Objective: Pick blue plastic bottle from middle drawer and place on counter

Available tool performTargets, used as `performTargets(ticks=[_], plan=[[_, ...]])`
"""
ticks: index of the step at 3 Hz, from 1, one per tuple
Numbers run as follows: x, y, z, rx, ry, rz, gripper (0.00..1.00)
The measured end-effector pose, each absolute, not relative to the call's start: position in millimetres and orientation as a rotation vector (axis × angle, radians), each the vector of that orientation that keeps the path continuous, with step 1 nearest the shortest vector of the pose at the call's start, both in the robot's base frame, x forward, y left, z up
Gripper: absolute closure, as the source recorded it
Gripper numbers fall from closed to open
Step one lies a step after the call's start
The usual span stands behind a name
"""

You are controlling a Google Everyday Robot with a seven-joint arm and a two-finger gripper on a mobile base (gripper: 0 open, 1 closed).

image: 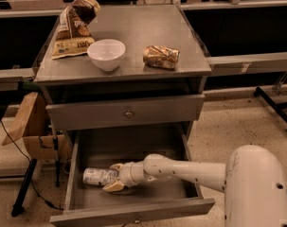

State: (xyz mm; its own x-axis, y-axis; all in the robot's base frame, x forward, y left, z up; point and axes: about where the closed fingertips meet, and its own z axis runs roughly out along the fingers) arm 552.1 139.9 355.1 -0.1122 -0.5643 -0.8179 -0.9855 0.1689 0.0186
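My jaws are down inside the open middle drawer (133, 148), low over its grey floor and towards its front half. They are parted, with one tan finger (113, 187) on the front side and the other on the back side of the blue plastic bottle (96, 176). The bottle lies flat on its side on the drawer floor. Its long axis runs across the drawer's width, in line with my jaws and with the white arm (190, 169) behind them. The end nearest me sits between my fingers and the other end points straight away from my fingertips, towards the drawer's side wall. My jaws cover the near end, so I cannot tell which end has the cap, or whether my fingers touch the label yet. Just above my jaws, the upper drawer (126, 112) is shut, its small knob at the middle of the front panel. Higher still is the counter (133, 27). On it a white bowl (106, 54) stands almost directly over my jaws. A crumpled brown-gold snack packet (161, 56) lies above my arm's side, and a taller snack bag (74, 27) leans on the far side of the bowl from it. Well beyond my fingertips, outside the drawer wall, an open cardboard box (31, 131) sits beside the cabinet.
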Motion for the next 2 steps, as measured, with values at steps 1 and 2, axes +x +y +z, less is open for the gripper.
performTargets(ticks=[1,2], plan=[[552,139,353,-1.454,1.768,0.793,0.70],[555,122,373,-1.436,1.777,0.773,0.93]])
